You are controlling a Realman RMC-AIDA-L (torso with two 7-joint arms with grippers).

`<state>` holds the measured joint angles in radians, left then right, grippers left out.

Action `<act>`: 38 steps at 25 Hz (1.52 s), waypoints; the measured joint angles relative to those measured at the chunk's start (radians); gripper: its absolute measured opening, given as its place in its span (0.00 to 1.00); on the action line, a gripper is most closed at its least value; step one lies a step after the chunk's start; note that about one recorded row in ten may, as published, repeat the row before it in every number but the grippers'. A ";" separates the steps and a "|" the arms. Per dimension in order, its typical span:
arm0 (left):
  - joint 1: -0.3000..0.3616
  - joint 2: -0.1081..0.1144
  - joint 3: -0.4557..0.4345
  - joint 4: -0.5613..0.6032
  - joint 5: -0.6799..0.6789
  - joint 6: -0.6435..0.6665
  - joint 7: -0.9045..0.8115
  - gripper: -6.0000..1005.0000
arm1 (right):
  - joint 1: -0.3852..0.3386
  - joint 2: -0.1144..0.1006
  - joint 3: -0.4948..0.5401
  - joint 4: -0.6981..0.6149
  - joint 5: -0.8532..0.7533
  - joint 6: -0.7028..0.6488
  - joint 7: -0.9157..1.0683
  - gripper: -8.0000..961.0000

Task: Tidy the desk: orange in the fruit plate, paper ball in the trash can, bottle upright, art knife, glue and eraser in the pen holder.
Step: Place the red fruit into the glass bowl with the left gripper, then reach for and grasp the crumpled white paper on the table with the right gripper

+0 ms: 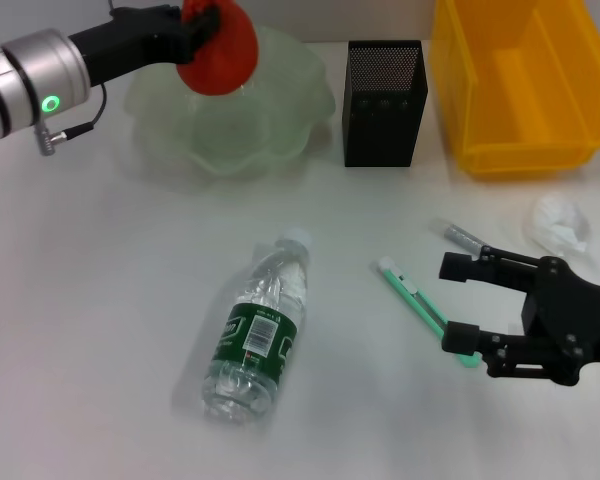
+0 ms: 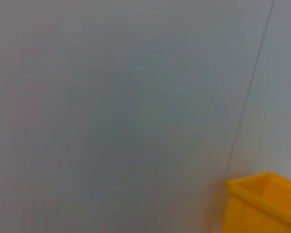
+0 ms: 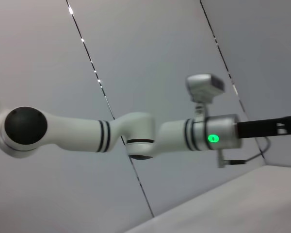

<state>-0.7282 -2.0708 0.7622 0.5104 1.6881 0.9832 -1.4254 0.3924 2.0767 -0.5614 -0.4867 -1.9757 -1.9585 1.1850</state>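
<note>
Orange (image 1: pixel 220 45) held over fruit plate (image 1: pixel 280 130), left hand (image 1: pixel 202 25) outstretched

The fruit plate (image 1: pixel 230 110) sat at the back left, the orange (image 1: pixel 220 45) over it. Right of it stood the pen holder (image 1: pixel 384 100), then the trash can (image 1: pixel 515 85). In front lay the bottle (image 1: pixel 258 328), the art knife (image 1: pixel 420 308) to its right, the paper ball (image 1: pixel 558 225) farther right.

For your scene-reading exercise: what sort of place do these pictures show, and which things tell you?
Probably a staged desk in a robot lab: a white table with a mesh pen holder, a yellow bin and a fallen bottle, worked by two robot arms before plain panelled walls.
</note>
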 joint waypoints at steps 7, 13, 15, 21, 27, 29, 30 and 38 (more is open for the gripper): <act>0.001 -0.004 0.016 -0.040 -0.120 -0.050 0.084 0.28 | 0.007 0.001 -0.002 0.049 0.000 0.014 -0.033 0.85; 0.080 0.006 0.011 -0.023 -0.200 0.166 0.130 0.52 | 0.013 -0.003 0.007 0.060 0.000 0.024 -0.026 0.85; 0.128 0.011 0.011 0.003 -0.203 0.276 0.145 0.59 | 0.014 -0.007 0.024 0.050 0.000 0.022 -0.007 0.85; 0.294 0.060 0.038 0.083 -0.119 0.620 0.212 0.83 | 0.004 -0.041 0.051 -0.171 -0.002 0.009 0.285 0.85; 0.327 0.095 0.046 0.082 0.065 0.690 0.207 0.83 | 0.003 -0.083 0.043 -0.579 -0.052 -0.026 0.689 0.85; 0.325 0.093 0.045 0.081 0.117 0.690 0.205 0.83 | 0.009 -0.080 0.033 -0.766 -0.143 -0.020 0.816 0.85; 0.322 0.090 0.043 0.082 0.137 0.689 0.201 0.83 | 0.016 -0.070 0.021 -0.884 -0.225 -0.004 0.900 0.85; 0.313 0.079 0.044 0.078 0.155 0.678 0.191 0.83 | 0.077 0.000 -0.152 -1.155 -0.634 0.099 1.149 0.84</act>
<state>-0.4151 -1.9916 0.8059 0.5881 1.8433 1.6612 -1.2347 0.4691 2.0766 -0.7136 -1.6416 -2.6099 -1.8596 2.3339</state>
